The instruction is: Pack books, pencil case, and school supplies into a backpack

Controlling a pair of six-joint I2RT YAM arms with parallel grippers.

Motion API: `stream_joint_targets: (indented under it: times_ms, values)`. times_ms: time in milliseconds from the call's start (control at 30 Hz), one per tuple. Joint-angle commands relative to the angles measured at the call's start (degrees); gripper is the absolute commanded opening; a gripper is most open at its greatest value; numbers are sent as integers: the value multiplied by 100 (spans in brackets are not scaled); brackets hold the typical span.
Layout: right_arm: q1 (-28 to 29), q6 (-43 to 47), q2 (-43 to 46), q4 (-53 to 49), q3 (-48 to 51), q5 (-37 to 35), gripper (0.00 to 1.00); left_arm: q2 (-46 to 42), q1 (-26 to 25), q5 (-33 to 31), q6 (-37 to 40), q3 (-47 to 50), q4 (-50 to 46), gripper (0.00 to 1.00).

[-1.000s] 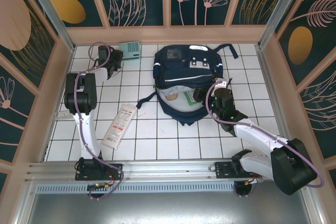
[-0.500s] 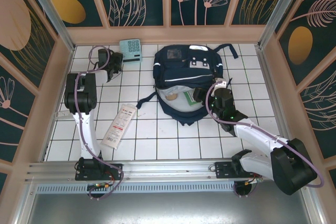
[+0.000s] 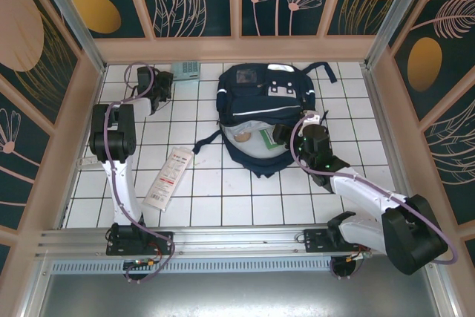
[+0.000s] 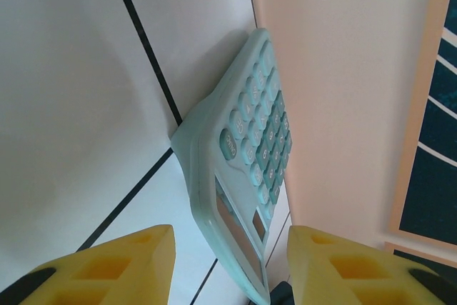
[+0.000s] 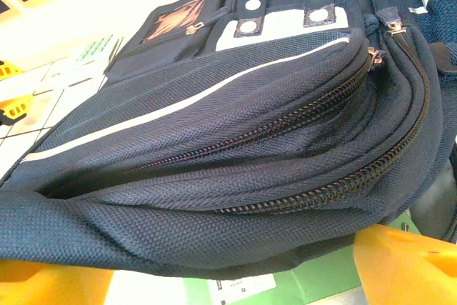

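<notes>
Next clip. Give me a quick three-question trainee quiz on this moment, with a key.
1. True or false: the calculator lies flat, touching the backpack.
2. The white packet lies: A) on the tiles, outside the backpack; B) under the calculator; C) on top of the backpack.
3. Which arm's fingers flank the calculator?
Key: 1 false, it is tilted up by the back wall; 2 A; 3 left.
</notes>
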State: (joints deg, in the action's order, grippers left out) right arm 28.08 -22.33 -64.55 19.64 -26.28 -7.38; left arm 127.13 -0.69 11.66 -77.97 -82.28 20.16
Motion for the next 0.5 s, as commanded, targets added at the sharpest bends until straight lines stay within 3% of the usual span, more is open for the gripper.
stream_joint_targets:
  times_ms: [0, 467]
  values:
    - [-8, 79, -19, 385, 32, 92, 87, -46, 51, 137, 358, -415, -186, 46]
    - [-23, 79, -72, 377, 23, 52, 88, 459, 51, 192, 444, -647, -390, 40]
